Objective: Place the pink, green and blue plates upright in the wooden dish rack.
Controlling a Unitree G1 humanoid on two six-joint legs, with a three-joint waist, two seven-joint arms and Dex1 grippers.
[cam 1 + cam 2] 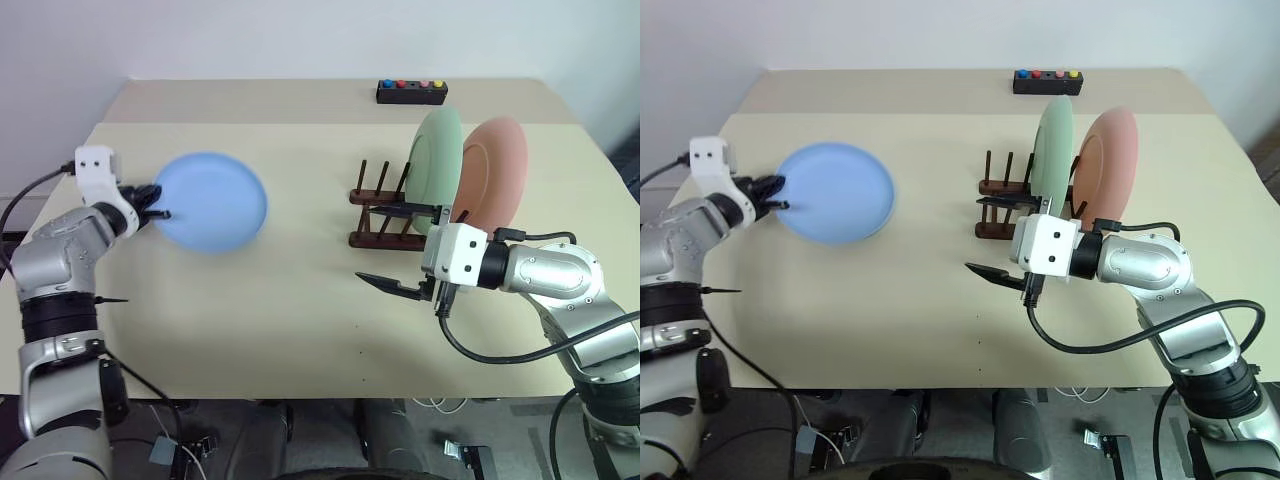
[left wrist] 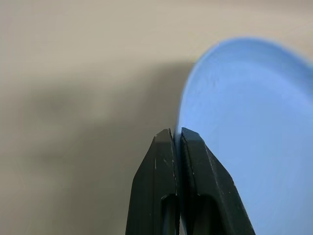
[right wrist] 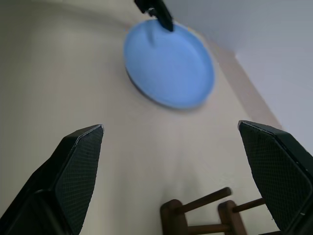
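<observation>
A: Our left tool [image 1: 158, 209] is pinching the rim of the round, light blue matte plate [image 1: 212, 201], lifted over the beige bench [image 1: 280, 300].

B: Our right tool [image 1: 395, 248] hangs spread wide and empty, just before the small dark brown wooden dish rack [image 1: 375, 212], where we see the mint green plate [image 1: 436, 158] and salmon pink plate [image 1: 492, 170] standing upright.
</observation>
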